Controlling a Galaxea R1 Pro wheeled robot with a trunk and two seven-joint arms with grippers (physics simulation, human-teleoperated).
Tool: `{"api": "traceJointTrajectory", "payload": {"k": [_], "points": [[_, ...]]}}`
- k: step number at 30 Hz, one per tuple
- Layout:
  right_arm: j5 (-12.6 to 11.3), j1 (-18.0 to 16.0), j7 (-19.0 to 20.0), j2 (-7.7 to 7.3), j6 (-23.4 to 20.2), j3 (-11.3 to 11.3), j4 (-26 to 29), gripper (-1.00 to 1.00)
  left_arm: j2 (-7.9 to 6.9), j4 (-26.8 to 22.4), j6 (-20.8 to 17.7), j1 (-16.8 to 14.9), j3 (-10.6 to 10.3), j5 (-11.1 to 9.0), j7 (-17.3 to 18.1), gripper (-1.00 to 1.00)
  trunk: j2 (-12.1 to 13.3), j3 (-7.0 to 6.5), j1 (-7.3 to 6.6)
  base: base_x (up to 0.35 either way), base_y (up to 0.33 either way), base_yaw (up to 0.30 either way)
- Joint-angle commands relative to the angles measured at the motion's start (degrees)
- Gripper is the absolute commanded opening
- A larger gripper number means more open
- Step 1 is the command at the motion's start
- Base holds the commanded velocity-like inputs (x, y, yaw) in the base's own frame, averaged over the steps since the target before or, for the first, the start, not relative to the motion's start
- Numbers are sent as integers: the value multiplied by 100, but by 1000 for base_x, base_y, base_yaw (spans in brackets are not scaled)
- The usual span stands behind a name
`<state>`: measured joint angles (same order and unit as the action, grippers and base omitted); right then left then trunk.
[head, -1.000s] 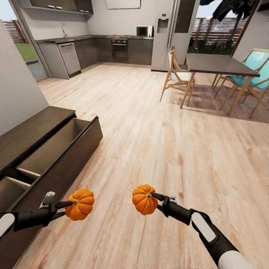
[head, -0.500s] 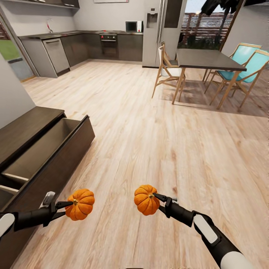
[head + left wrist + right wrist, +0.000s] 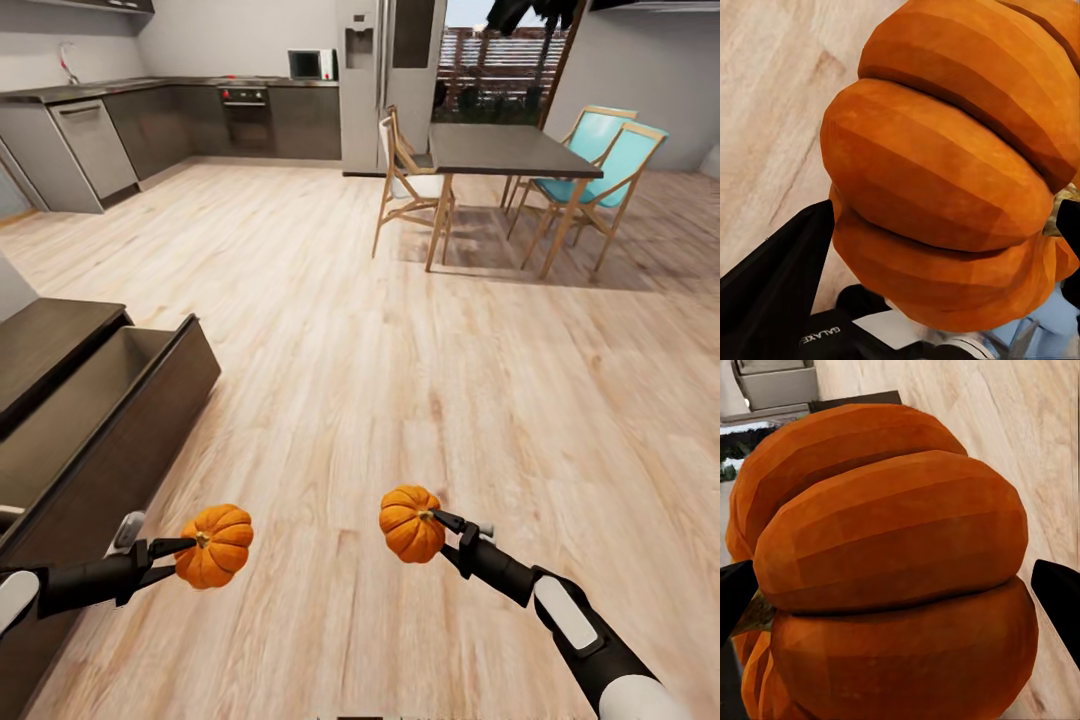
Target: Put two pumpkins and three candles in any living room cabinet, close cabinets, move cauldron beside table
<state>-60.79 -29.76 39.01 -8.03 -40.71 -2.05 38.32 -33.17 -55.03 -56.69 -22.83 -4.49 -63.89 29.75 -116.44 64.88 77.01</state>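
Since the earlier frames our whole view swings rightward: the cabinet (image 3: 95,420) slides off toward 9 o'clock, and the dining table (image 3: 505,150) with its chairs drifts toward 12 o'clock. That is our base and head turning, not the furniture moving. The right arm also shifts a little, carrying its load slightly further toward 3 o'clock.

Our left tool (image 3: 185,548) is clamped on the stem end of the left pumpkin (image 3: 216,545), held above the floor (image 3: 400,380) at about 7 o'clock. Our right tool (image 3: 438,518) grips the right pumpkin (image 3: 410,523) the same way, at about 5 o'clock. In each wrist view the pumpkin sits between the dark fingers, left (image 3: 945,180) and right (image 3: 892,577), so both grasps look firm.

The cabinet has its drawer (image 3: 70,410) pulled open, beige inside showing, just beside the left arm. We judge the turn takes us away from facing that drawer, so we likely need to swing back or reach across toward 9 o'clock before either pumpkin can drop in
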Motion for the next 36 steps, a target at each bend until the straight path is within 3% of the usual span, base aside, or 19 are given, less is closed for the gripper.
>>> {"api": "traceJointTrajectory", "payload": {"k": [1, 31, 36], "points": [[-48, -4, -18, -5, -22, -14, -4, -100, -5, -1, -9, -2, -9, 4, 36, -100, 40, -15, -23, 0, 0, -248], [-46, -4, 3, -5, 300, -13, -78, -100, 19, 1, -9, -2, -8, 25, 40, -100, 1243, -559, -682, 0, 0, -27], [-51, -4, -6, -5, 308, -13, -115, -100, 88, -5, -7, -4, -25, 40, 3, -100, 1444, -652, -792, 0, 0, 0]]}}
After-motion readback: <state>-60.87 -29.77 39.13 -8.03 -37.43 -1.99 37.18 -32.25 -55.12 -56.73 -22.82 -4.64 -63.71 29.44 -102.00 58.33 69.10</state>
